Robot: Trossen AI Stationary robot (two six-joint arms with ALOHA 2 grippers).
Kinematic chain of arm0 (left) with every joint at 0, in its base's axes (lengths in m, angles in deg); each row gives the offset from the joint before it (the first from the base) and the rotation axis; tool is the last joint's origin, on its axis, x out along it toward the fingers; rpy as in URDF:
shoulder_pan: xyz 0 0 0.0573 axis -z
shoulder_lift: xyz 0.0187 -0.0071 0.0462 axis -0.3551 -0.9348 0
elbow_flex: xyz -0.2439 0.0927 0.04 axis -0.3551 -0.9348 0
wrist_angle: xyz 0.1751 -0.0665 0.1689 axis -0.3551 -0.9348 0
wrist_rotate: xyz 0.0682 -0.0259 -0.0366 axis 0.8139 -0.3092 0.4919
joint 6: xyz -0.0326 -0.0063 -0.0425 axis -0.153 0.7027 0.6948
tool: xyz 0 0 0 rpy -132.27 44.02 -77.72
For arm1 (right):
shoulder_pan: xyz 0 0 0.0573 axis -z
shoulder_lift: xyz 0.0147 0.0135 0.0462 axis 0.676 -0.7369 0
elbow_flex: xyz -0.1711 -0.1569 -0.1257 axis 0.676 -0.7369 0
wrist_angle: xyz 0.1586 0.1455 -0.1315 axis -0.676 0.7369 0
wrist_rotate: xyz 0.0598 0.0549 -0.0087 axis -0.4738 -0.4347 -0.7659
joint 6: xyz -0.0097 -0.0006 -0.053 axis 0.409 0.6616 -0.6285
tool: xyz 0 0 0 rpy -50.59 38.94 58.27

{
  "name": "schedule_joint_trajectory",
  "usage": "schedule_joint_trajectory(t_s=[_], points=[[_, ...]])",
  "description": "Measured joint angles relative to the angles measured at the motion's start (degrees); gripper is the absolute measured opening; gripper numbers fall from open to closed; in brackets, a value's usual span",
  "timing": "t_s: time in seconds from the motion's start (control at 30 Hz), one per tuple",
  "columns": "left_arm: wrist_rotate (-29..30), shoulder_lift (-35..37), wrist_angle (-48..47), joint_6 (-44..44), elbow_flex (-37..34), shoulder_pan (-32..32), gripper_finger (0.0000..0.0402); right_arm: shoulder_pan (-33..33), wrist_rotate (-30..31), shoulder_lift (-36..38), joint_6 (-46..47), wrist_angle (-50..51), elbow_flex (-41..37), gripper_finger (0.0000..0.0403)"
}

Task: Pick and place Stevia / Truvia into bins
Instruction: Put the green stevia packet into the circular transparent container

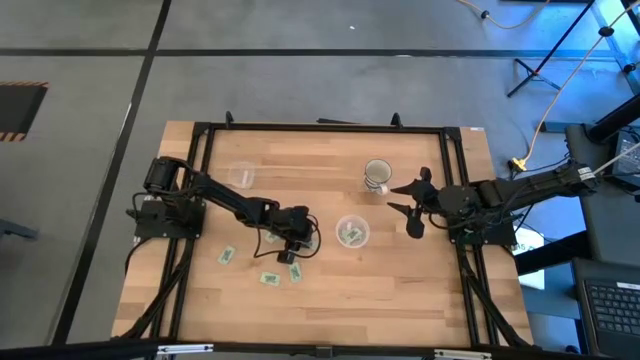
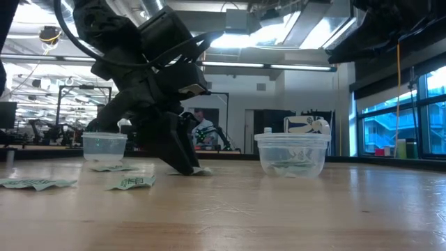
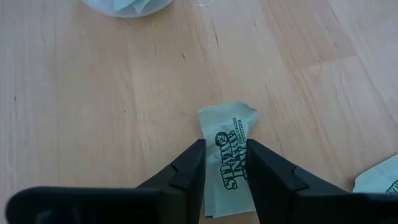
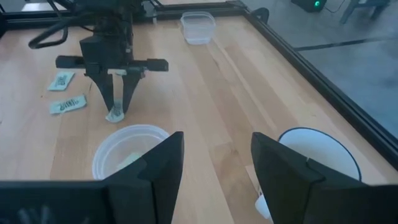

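My left gripper [image 1: 293, 246] stands fingers-down on the table's middle, shut on a pale green Stevia sachet [image 3: 227, 134] that lies on the wood. Three more sachets [image 1: 227, 256] [image 1: 269, 278] [image 1: 295, 272] lie flat toward the near-left. A clear cup [image 1: 352, 232] just right of the gripper holds several sachets; a second clear cup [image 1: 241, 175] stands toward the far left. My right gripper [image 1: 410, 205] hovers open at the right, beside the white mug [image 1: 377, 175], touching nothing. My left gripper [image 3: 227, 165] pinches the sachet across its width, one finger [image 3: 193, 165] on each long edge, at the sachet's middle printed part [image 3: 227, 149]. The fingers come from above, pointing down. The sachet's far end [image 3: 227, 115] rests on the table.
The white mug [image 4: 320, 158] stands close under my right gripper [image 4: 214, 168], with the filled cup [image 4: 127, 152] beside it. A black frame [image 1: 205, 130] runs along the table's edges. Another loose sachet [image 3: 379, 180] lies close by the left fingers. Bare wood spreads toward the near right.
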Motion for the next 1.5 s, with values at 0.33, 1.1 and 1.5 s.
schedule_joint_trajectory(t_s=[0.33, 1.1, 1.5], points=[[-0.13, 2.45, -0.34, -1.84, -0.4, 0.0, 0.0102, -0.01, -0.01, -0.01, 0.1, 0.15, 0.0, 0.0192], [-0.45, 6.79, 10.84, -12.07, 10.35, -3.43, 0.0102, 0.01, 0.05, 0.01, -0.63, 0.08, 0.0, 0.0192], [-3.85, -7.06, 13.75, -14.79, 19.29, -3.6, 0.0102, 0.01, -0.04, 0.01, -1.14, 0.26, 0.02, 0.0192]])
